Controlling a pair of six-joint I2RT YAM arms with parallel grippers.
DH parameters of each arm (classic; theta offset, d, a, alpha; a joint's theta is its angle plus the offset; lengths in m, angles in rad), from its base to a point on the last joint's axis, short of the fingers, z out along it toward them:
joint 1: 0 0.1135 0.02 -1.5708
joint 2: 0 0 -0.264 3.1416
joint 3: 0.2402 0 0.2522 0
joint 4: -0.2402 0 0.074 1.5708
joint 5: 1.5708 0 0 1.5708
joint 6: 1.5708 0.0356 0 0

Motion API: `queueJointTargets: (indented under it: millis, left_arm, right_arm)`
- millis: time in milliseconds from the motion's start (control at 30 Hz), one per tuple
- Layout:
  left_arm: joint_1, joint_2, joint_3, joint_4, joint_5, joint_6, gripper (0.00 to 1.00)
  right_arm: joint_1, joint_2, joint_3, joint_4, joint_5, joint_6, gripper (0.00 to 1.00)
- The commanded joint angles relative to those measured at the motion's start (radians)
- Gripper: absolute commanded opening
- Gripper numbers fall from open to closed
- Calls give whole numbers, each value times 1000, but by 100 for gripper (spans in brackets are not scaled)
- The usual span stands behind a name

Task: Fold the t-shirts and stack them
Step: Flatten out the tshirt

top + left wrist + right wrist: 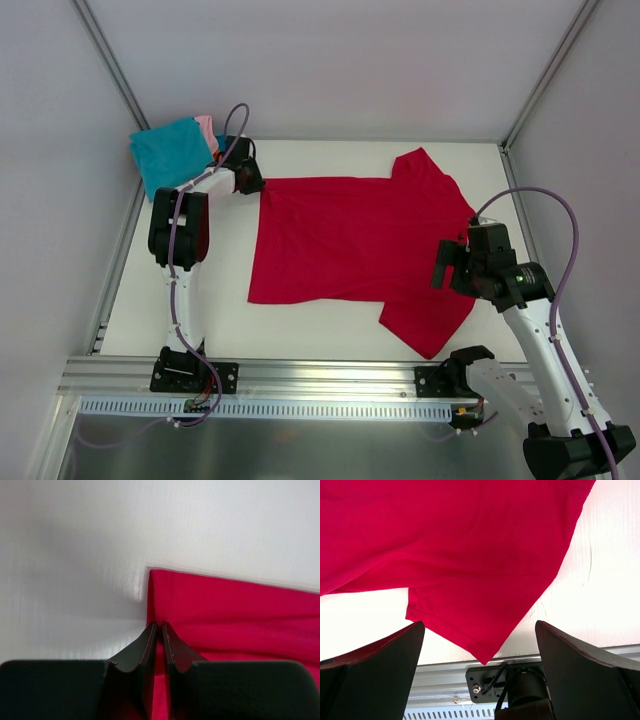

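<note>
A large red t-shirt [350, 240] lies spread flat on the white table [330, 340], one sleeve toward the back and one toward the front right. My left gripper [252, 180] is at the shirt's far-left corner. In the left wrist view it [159, 624] is shut on the red t-shirt [240, 610], with a strip of red cloth pinched between the fingers. My right gripper [452, 268] hovers open over the shirt's right side. Its wrist view shows the near sleeve of the red t-shirt [470, 545] below the gripper [479, 624], with nothing between the fingers.
A teal t-shirt [170, 150] with a pink one [207, 128] behind it lies in the back-left corner, just beyond my left gripper. An aluminium rail [300, 375] runs along the table's near edge and carries the right arm's base [515, 690]. White walls close in the sides.
</note>
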Motion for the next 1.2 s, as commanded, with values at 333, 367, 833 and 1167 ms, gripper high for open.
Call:
queueJointTargets:
  millis: [333, 367, 833, 1167]
  left_arm:
    - [20, -86, 52, -28, -33, 33, 11]
    - [20, -88, 55, -27, -32, 33, 10]
    - [28, -20, 188, -68, -41, 28, 1]
    - [38, 62, 302, -91, -41, 30, 0]
  right_arm:
    - [-3, 8, -3, 7, 14, -8, 99]
    - [-3, 7, -3, 9, 14, -8, 100]
    - [-3, 10, -2, 9, 12, -10, 99]
    - [-3, 7, -8, 10, 11, -10, 100]
